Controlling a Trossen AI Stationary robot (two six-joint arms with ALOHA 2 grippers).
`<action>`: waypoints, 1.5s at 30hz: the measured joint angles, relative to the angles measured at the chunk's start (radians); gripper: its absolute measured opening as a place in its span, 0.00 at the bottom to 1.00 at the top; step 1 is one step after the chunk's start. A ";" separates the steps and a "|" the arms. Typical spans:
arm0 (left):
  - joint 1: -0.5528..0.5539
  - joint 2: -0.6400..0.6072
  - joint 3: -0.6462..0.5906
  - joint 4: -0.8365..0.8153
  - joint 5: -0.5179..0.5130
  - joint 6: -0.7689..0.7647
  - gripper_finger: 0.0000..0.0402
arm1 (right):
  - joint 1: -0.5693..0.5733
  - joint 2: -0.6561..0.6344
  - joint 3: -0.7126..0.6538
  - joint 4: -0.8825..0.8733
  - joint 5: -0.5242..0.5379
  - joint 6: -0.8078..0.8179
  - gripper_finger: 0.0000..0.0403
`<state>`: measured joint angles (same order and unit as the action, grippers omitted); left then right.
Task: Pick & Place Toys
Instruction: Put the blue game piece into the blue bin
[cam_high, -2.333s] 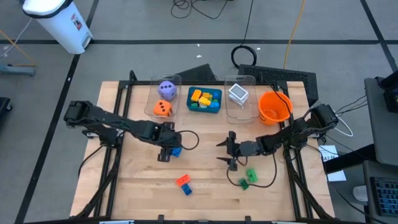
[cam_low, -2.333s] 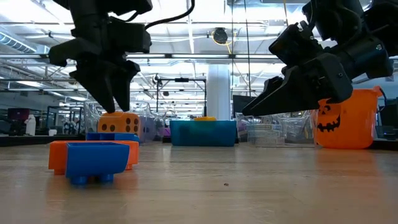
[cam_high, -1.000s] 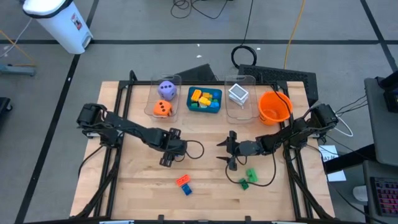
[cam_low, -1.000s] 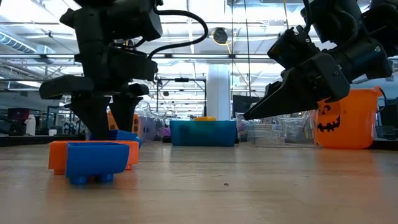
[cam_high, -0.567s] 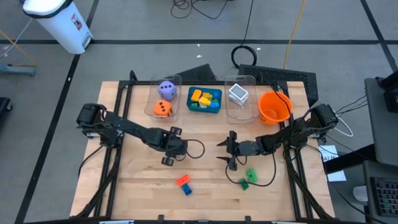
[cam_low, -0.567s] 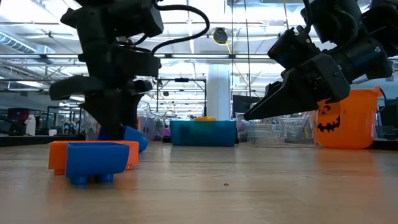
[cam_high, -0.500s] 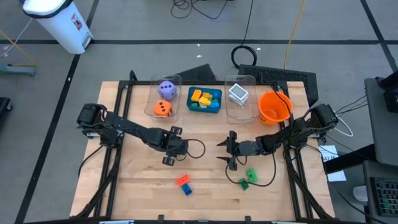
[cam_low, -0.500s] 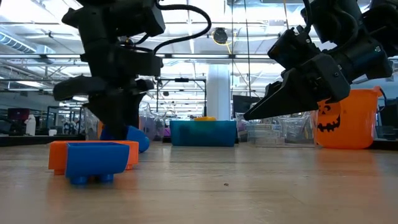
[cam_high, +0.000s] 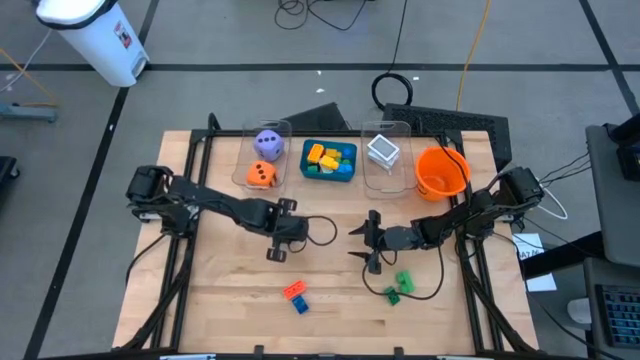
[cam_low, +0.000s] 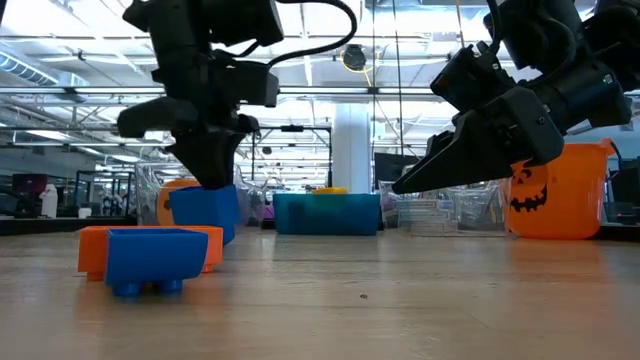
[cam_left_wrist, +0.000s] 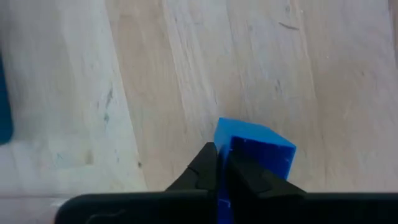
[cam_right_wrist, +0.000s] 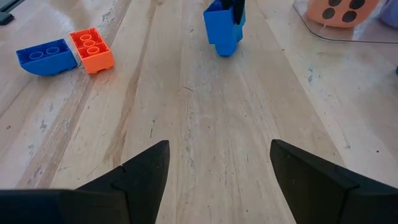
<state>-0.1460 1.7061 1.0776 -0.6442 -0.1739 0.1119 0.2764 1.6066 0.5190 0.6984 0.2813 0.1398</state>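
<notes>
My left gripper is near the table's middle, pointing steeply down and shut on a blue brick, which also shows in the left wrist view and the right wrist view. The gripper hides the brick in the high view. My right gripper waits open to its right, fingers wide, with nothing between them. An orange and a blue brick lie side by side toward the near edge. Green bricks lie near my right gripper. My left gripper pinches one side wall of the blue brick between its two fingers, at the brick's upper edge. The fingers come from above, pointing steeply down. The brick hangs below them, studs down, a little clear of the table.
Along the far edge stand a clear bin with a purple die and an orange die, a teal tray of bricks, a clear bin with white cards and an orange bowl. Bare wood lies between the grippers.
My left gripper has shut on the blue brick and risen, drifting slightly toward the table's right edge. The brick, which first lay on the table and then tipped between the closing fingers, now hangs upright, lifted clear.
</notes>
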 joint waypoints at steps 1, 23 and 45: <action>0.005 0.000 0.001 -0.004 0.003 0.002 0.02 | 0.000 0.000 0.000 0.000 0.000 0.000 0.67; 0.199 -0.002 0.396 -0.104 -0.174 0.320 0.01 | 0.000 0.000 0.000 0.000 0.000 -0.002 0.67; 0.561 0.144 0.408 0.251 -0.094 0.398 0.02 | 0.000 0.000 0.000 0.000 -0.001 -0.047 0.67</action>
<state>0.4150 1.8498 1.4857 -0.3933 -0.2682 0.5101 0.2768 1.6066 0.5190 0.6987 0.2806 0.0925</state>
